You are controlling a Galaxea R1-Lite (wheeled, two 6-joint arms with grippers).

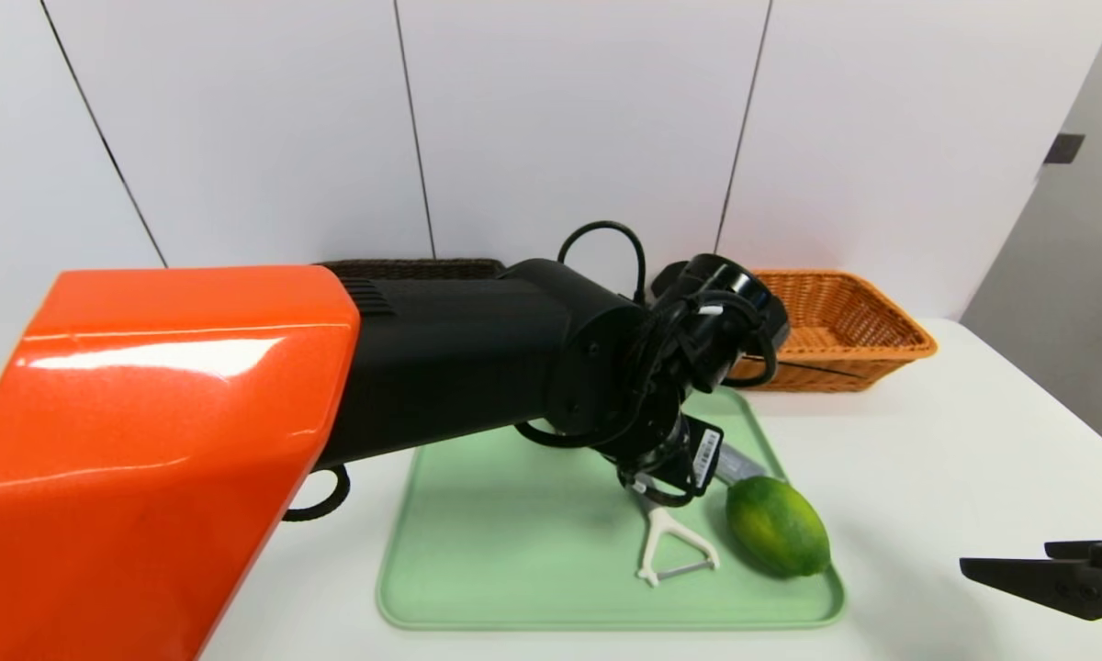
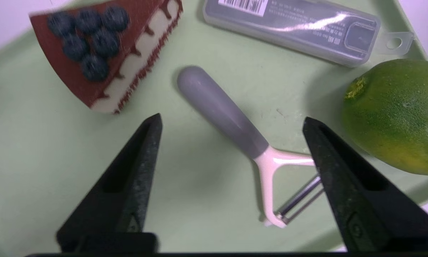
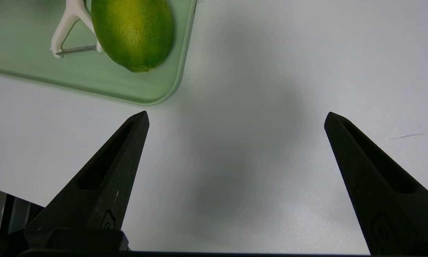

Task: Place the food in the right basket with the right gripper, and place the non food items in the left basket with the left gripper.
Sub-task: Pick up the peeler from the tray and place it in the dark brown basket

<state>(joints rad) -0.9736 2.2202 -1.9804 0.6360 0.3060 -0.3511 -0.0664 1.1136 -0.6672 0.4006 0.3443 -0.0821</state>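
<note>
You're looking at a lab-style test setup, plain white wall panels (image 1: 569,119) with dark seams, a bare white counter (image 1: 973,441), a green tray (image 1: 514,551) of props, two wicker baskets (image 1: 845,330) staged against the wall, nothing homely around.

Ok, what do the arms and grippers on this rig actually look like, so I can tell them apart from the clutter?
The left arm has a glossy orange shell near the body, then a matte black cylindrical forearm with looped black cables and a white barcode label at the wrist. The left gripper and the right gripper each carry two black, tapered, wedge-shaped fingers with a grainy surface and a recessed groove on the inner side.
</note>
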